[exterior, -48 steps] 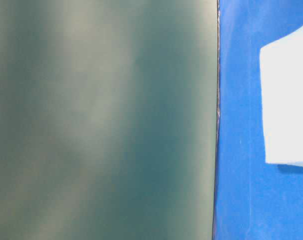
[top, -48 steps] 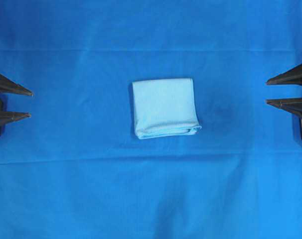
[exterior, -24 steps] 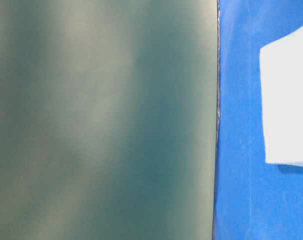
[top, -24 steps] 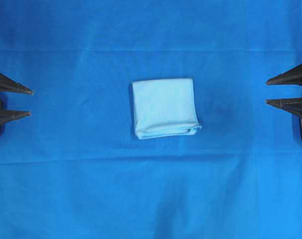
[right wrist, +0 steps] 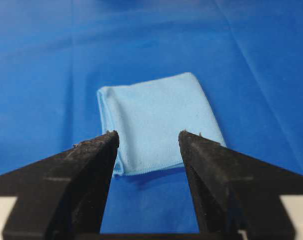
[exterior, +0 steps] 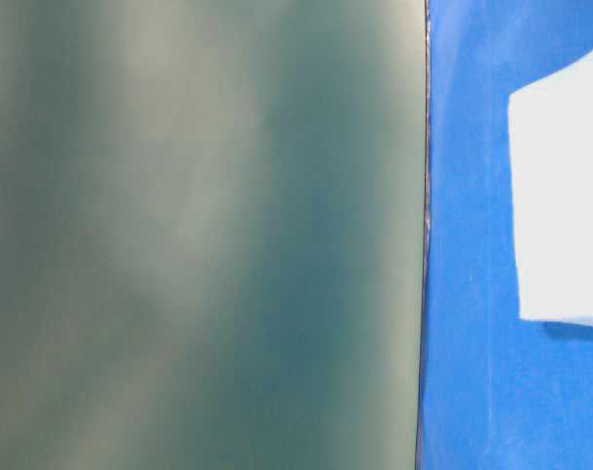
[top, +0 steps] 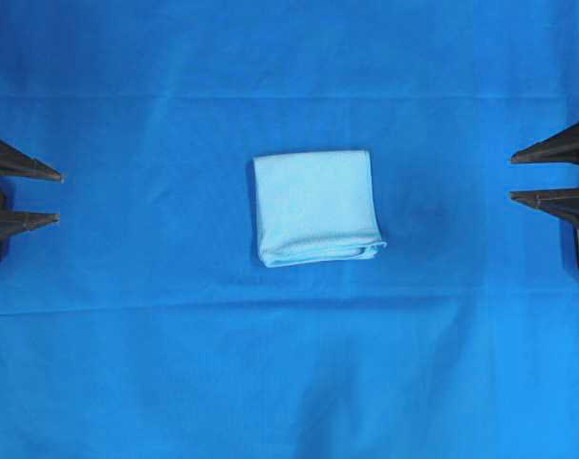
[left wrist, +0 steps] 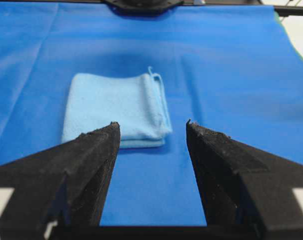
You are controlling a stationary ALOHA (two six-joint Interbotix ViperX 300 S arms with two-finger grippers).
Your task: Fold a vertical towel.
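My left gripper point(top: 58, 199) sat at the left edge of the overhead view with its jaws spread apart and nothing between them. My right gripper point(top: 511, 176) sat at the opposite edge, its jaws likewise parted and empty. Both pointed inward toward the middle of the bench, and both were well apart from the towel point(top: 316, 207). The towel lay near the centre, folded into a compact, roughly square, pale sky-blue pad. Its layered edges showed along the bottom side in the overhead view. It rested flat on the deep-blue table covering point(top: 289, 373), which spread across the whole bench. In the table-level view a blurred grey-green surface point(exterior: 199, 235) filled most of the picture.
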